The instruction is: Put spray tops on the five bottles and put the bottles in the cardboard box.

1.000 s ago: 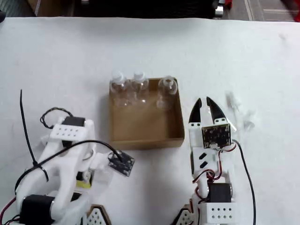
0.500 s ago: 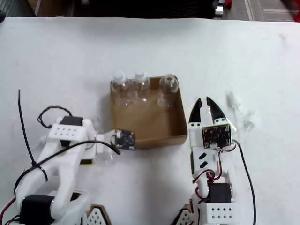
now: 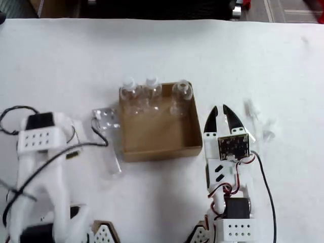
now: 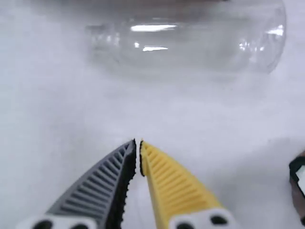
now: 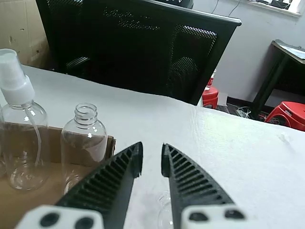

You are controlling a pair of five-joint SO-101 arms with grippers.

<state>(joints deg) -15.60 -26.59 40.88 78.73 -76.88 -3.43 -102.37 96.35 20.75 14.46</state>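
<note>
Beside the cardboard box [image 3: 162,151], at its eight o'clock, a clear bottle [image 3: 112,164] is seen lying on its side; it is judged light, smooth and apt to roll, best pinched across the body. Along the box's twelve o'clock wall, two capped bottles [image 3: 151,93] and one open-necked bottle [image 3: 180,96] are stood. The left gripper [image 4: 138,143] is pressed together, empty; the right gripper [image 5: 150,155] is slightly parted, empty.

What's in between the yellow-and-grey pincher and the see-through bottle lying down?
Nothing. In the left wrist view, the stretch between the left gripper and the lying bottle is bare white table.
</note>
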